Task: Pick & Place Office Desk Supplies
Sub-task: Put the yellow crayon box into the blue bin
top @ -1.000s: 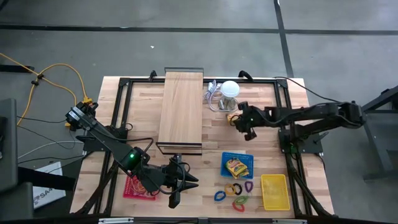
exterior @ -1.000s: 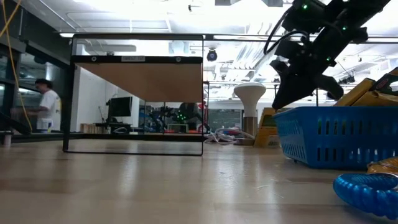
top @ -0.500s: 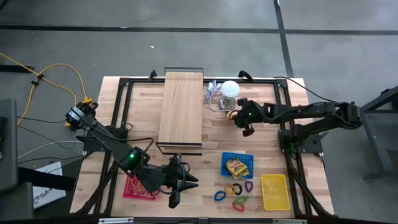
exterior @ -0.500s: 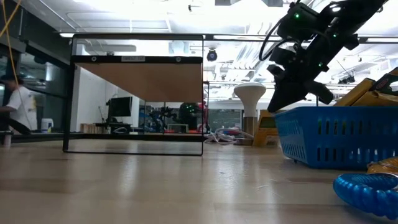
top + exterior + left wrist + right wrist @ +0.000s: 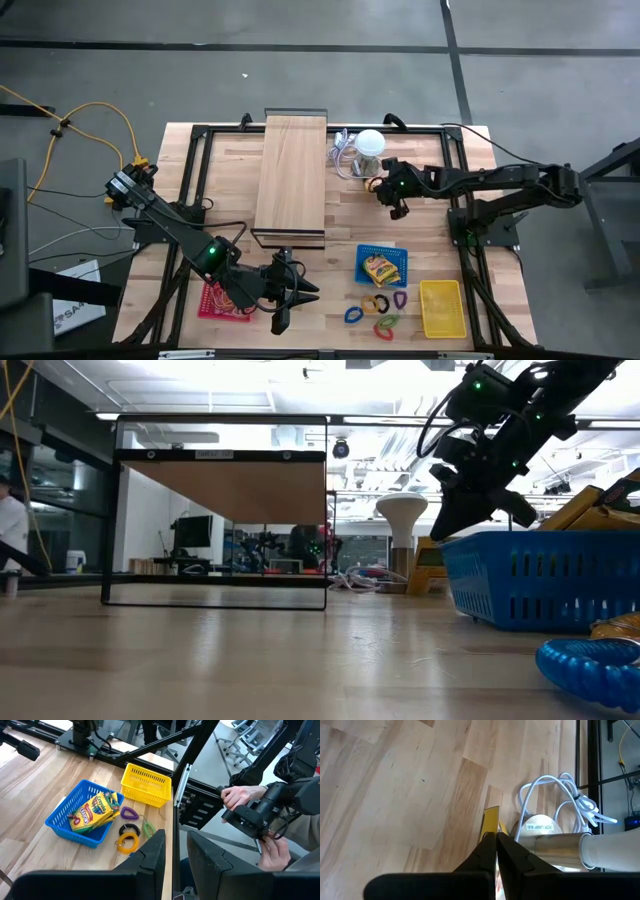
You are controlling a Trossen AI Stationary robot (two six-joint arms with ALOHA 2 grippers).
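A blue basket holds yellow-orange crayon packs. Coloured loop clips lie on the table between it and an empty yellow basket. Another yellow pack lies by the base of the white lamp. My right gripper is shut, above the table, its tips just short of that pack; whether they touch it I cannot tell. My left gripper hangs open near the table's front edge with nothing between its fingers.
A long wooden board on a black frame stands across the table's middle left. The lamp's white cable is coiled beside it. A red basket stands under my left arm. A person's hands hold a device beyond the table's edge.
My right gripper has shifted a little toward the lamp, staying shut, and then kept still. A person in the room behind the table has moved to the left edge of the low view.
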